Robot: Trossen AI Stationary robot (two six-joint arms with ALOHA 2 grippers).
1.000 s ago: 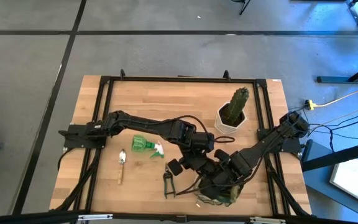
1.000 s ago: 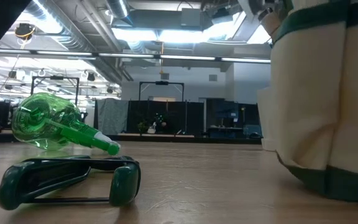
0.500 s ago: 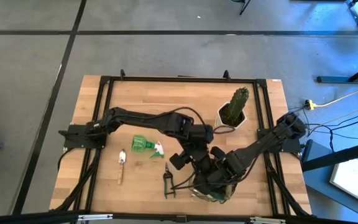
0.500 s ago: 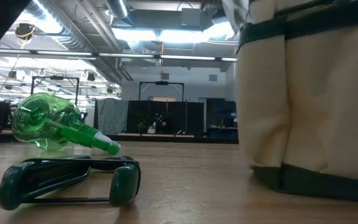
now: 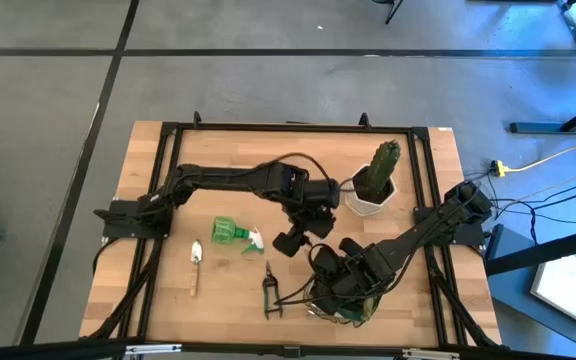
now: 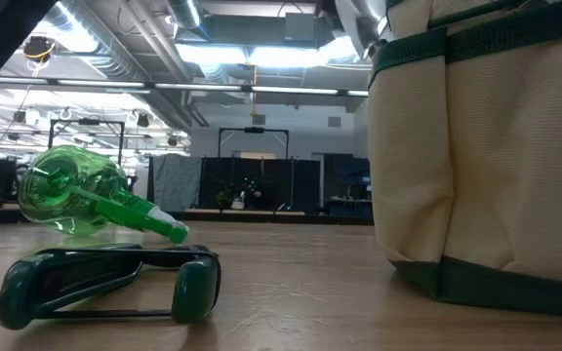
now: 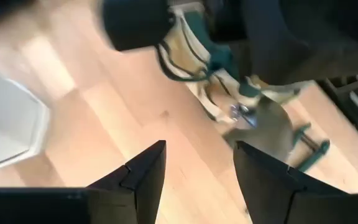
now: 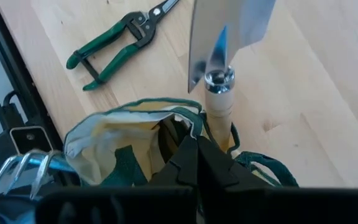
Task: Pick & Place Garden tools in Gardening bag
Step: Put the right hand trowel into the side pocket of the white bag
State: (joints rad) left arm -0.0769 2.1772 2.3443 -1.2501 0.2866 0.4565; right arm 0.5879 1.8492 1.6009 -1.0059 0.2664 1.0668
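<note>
The khaki gardening bag [image 5: 343, 305] stands on its base [image 6: 476, 283] near the table's front edge. My right gripper [image 8: 196, 142] is shut on its top. A silver trowel [image 8: 225, 37] sticks up out of the bag, wooden handle [image 8: 219, 109] down inside. My left gripper [image 5: 291, 242] hovers open above bare wood, left of and beyond the bag, holding nothing [image 7: 197, 149]. Green-handled shears [image 5: 271, 292], the green spray bottle [image 5: 233, 233] and a second trowel [image 5: 195, 268] lie flat on the table. My right gripper pinches the bag's green-trimmed rim [image 8: 184, 119] between its two shut fingers, right beside the trowel's handle. It comes from above, slanting down. The fingers hide the exact spot, and I cannot tell how many layers they have. The bag stays upright on the table.
A cactus in a white pot [image 5: 373, 185] stands at the back right, close behind my left arm's wrist. A silver pronged tool [image 8: 20, 168] shows at the bag's side. The black frame rails [image 5: 168, 200] run along the table's edges. Bare wood lies at the far left.
My left gripper has risen and drawn back from the bag toward the table's far edge, rolling as it went. The bag has shifted a little toward the table's left and now stands straighter than a second ago. My right gripper has stayed on the bag.
</note>
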